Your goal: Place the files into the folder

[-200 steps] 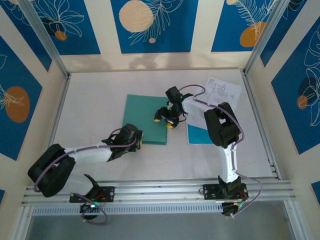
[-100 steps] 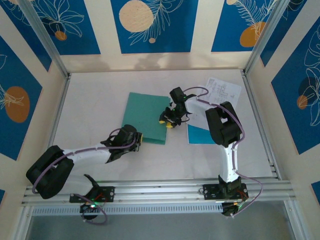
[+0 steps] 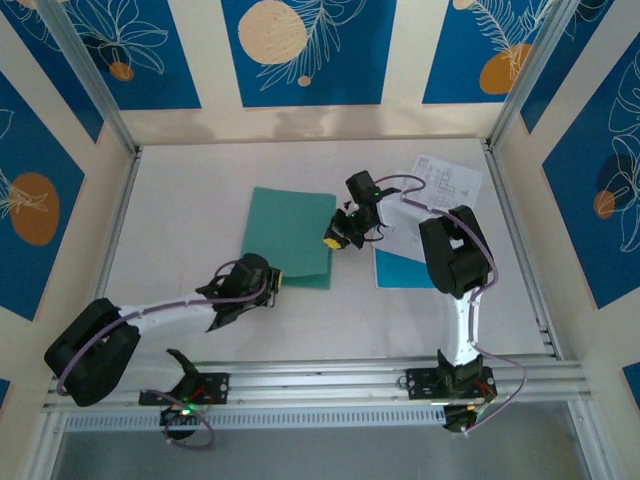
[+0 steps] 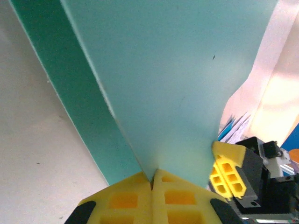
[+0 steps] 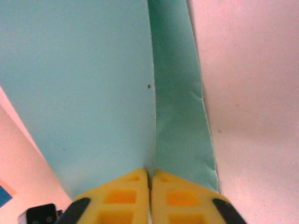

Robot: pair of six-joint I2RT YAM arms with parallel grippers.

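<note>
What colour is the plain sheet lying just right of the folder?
The plain sheet is bright cyan-blue, clearest in the top external view.

2 white-linked arms [image 3: 170, 315], black joint housings [image 3: 455, 262], looping grey-purple cables [image 3: 395, 181], yellow cut-out end effector fingers [image 4: 124, 200]

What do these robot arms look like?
The left arm and right arm are white tubes with bulky black joints and thin purplish cables alongside. The left gripper and right gripper end in blocky yellow fingers with hollow cells.

Bright, even light, soft shadows; wrist views are soft-focused, the folder [image 4: 177, 70] washed pale by glare.
</note>
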